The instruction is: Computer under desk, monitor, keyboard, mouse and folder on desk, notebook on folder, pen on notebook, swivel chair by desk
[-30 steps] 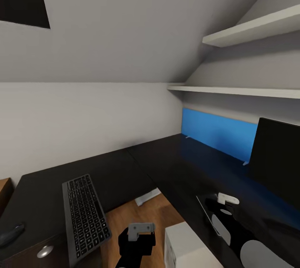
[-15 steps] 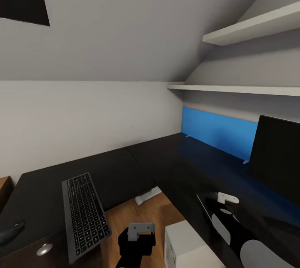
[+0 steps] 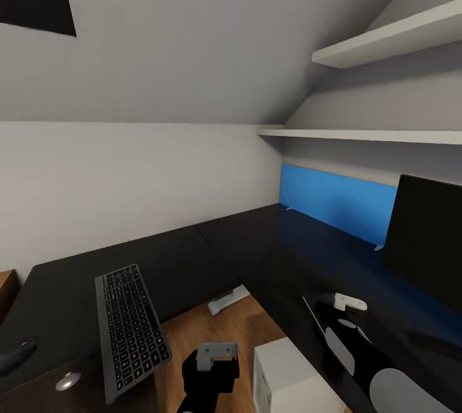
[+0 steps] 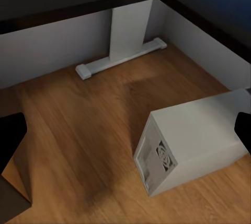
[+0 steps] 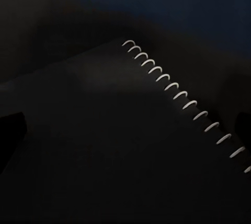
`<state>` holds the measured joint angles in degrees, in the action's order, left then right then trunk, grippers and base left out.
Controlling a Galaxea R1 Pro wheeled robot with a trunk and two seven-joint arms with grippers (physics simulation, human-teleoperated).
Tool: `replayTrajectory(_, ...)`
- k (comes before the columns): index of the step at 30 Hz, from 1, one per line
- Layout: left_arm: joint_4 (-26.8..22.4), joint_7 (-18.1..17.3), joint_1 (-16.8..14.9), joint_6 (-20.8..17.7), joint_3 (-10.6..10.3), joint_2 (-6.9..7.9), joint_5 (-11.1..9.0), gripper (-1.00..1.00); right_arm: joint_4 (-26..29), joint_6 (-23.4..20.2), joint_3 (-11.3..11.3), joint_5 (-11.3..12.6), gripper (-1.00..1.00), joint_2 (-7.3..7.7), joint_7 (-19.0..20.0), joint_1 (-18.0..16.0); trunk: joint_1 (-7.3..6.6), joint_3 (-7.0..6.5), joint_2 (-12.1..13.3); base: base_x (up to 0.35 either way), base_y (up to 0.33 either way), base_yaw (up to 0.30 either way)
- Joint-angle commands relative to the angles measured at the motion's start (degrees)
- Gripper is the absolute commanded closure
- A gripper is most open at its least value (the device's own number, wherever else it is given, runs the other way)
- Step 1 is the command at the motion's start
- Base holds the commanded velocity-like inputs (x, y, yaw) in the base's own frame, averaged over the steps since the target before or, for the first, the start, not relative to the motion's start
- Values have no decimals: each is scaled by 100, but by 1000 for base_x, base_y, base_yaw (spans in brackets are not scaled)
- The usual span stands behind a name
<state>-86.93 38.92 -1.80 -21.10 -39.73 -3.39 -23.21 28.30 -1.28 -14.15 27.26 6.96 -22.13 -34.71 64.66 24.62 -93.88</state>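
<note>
Below, the right end effector (image 3: 350,313) hovers over what looks like the notebook (image 5: 130,145).

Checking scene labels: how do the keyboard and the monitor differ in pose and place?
The keyboard lies flat on the desk's left wing, its near end overhanging the edge; the monitor stands upright on the right wing, before the blue back panel. The keyboard shows rows of keys; the monitor's screen is blank. Both are dark.

No legible text, label or number anywhere.
</note>
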Motion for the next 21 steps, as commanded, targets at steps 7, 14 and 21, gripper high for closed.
replayTrajectory(7, -11, 37, -7, -18, 17, 10, -34, -100, -167, -13, -53, 113, -100, 7, -37, -1, 0, 8, -3, 0, 0, 0)
replayTrajectory(14, -9, 36, -4, -23, 40, 14, -34, -100, -167, -6, -53, 113, -100, 7, -37, -1, 0, 8, -3, -92, 0, 0)
replayTrajectory(21, -8, 36, -8, -26, 44, 14, -34, -100, -167, -4, -53, 113, -100, 7, -37, -1, 0, 8, -3, -140, 0, 0)
